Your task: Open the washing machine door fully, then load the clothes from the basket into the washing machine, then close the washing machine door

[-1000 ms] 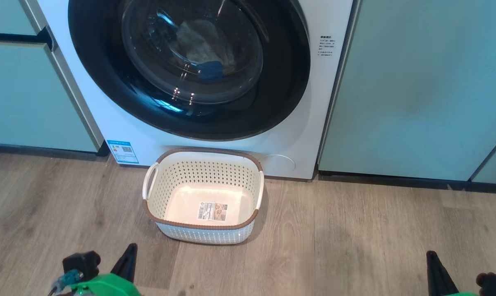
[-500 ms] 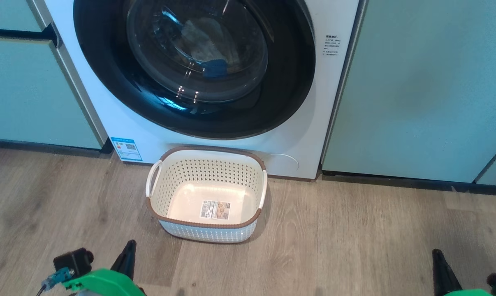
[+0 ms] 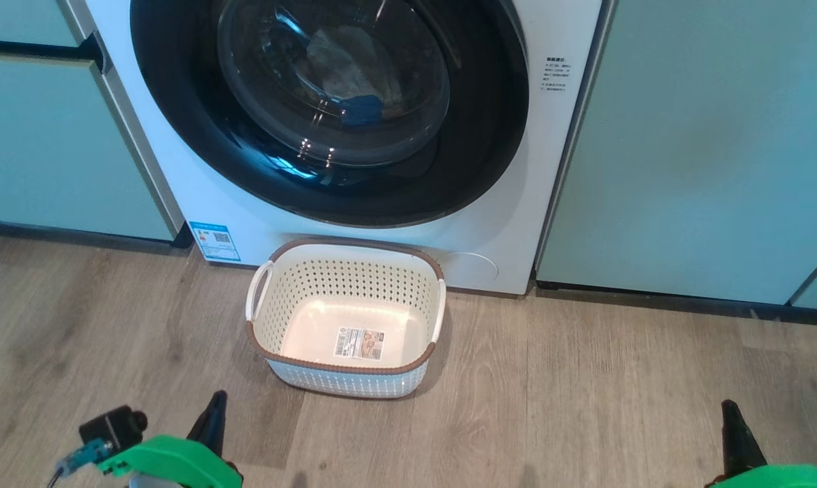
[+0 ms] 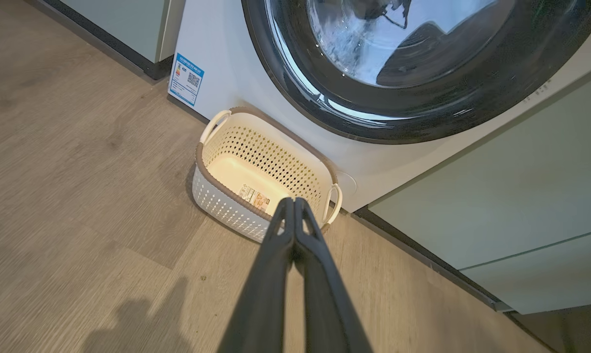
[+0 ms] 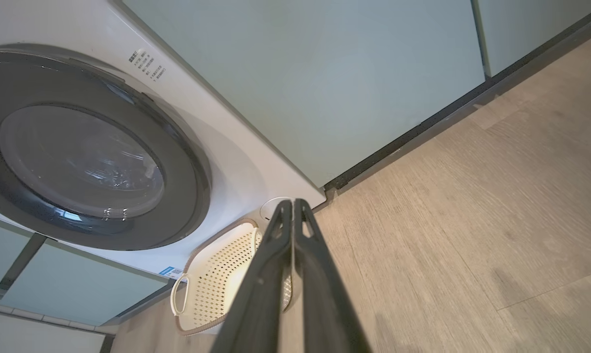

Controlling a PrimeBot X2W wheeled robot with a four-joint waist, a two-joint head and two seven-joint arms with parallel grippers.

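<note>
My head camera slid little, nothing else moved; washing machine door (image 3: 178, 135) shut, clothes (image 3: 351, 74) inside behind glass (image 3: 280, 129); basket (image 3: 347, 285) empty on floor (image 3: 584, 407), just beside washing machine (image 3: 557, 169); left gripper (image 4: 293, 203) and right gripper (image 5: 293, 203) both pinched shut, holding nothing; I think job all done

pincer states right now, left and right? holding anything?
left pincer: shut, fingers pressed together, holding nothing.
right pincer: shut, fingers pressed together, holding nothing.
</note>
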